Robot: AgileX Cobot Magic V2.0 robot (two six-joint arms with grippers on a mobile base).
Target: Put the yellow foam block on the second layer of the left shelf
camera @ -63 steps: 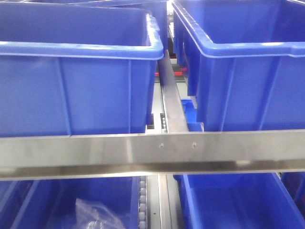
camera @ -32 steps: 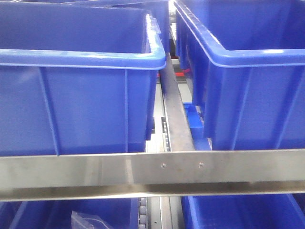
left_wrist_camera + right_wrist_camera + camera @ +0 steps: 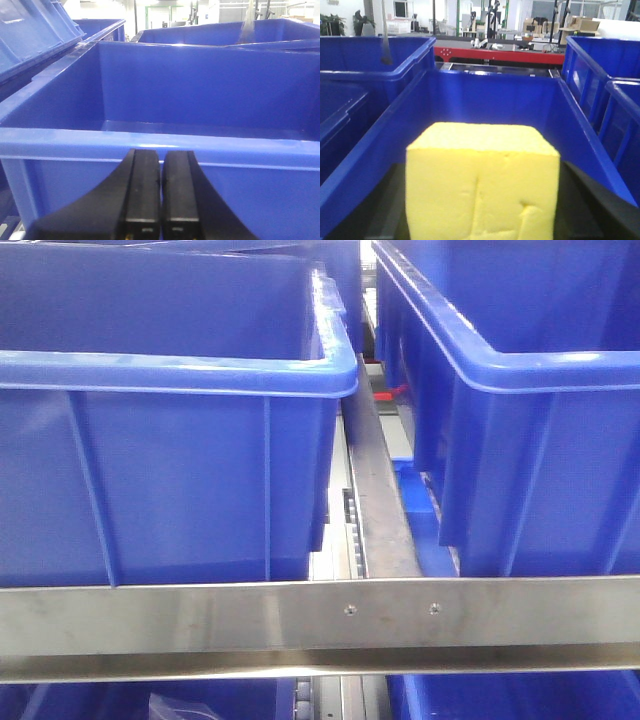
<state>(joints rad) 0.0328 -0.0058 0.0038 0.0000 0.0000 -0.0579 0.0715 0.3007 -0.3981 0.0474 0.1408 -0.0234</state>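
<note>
No brand, label or readable writing anywhere. Front view filled by two big blue bins side by side on a shelf level: left bin and right bin, apart, with a grey metal divider rail running back between them and a roller strip just left of it. Across the bottom, a brushed steel crossbar with two small screws, the bins standing just behind it; below it, slivers of more blue bins and a scrap of clear plastic. Neither arm visible from the front. Left wrist view: left end effector level, pointing at the near wall of a blue bin, black fingers pressed together side by side, clenched on nothing, tips just short of the bin's rim. Right wrist view: right end effector level, aimed into an open blue bin flanked by further bins, a red frame beyond. Yellow foam block grasped between its dark fingers, filling the lower centre, front face dented with shallow creases, held just before or above that bin's near edge; which one cannot be told.
</note>
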